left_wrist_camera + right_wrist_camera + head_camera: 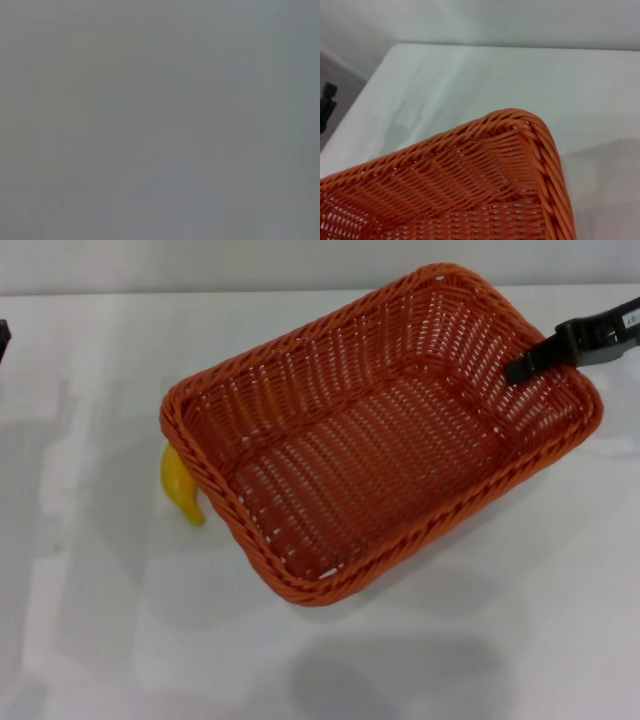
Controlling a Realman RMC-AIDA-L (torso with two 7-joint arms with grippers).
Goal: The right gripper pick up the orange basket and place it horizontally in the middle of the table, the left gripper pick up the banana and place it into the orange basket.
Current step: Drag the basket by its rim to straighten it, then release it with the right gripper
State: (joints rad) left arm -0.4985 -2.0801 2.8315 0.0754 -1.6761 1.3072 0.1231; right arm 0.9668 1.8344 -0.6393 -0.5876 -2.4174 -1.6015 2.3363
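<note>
I am seeing the orange basket (375, 435) sitting skewed on the smooth white worktop (120, 640), its braided rim and sloping openwork wicker sides showing clearly. My right gripper (522, 368) is reaching in over the basket's right rim, slim black jaws at the woven wall; they are clamped on it. The curved yellow banana (180, 485) is lying partly hidden under the basket's left corner. The left gripper is just showing at the left edge of the head view; its wrist view is giving only flat grey.
</note>
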